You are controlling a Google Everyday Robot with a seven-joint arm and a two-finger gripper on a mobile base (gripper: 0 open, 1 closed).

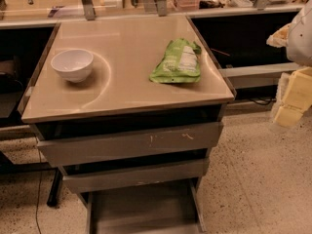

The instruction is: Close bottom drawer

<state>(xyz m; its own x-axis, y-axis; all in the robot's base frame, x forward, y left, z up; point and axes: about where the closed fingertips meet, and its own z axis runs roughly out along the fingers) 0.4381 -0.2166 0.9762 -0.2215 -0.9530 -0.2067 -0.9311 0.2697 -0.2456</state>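
Note:
The bottom drawer (142,207) is pulled out toward the camera under the cabinet. Its grey tray floor and side rails show, and its front runs off the bottom edge of the camera view. Above it are the mid-sized grey drawer front (134,175) and the widest front with white scratch marks (129,144), both slightly out. My gripper (292,101), with yellowish fingers, hangs at the far right edge, well higher than the cabinet top. It is well to the right of the drawers and touches nothing.
On the cabinet's beige top (122,82) stand a white bowl (72,65) at the left and a green snack bag (179,62) at the right. Speckled floor (258,179) lies to the right. A cable (39,199) hangs at the left. Cluttered counters stand behind.

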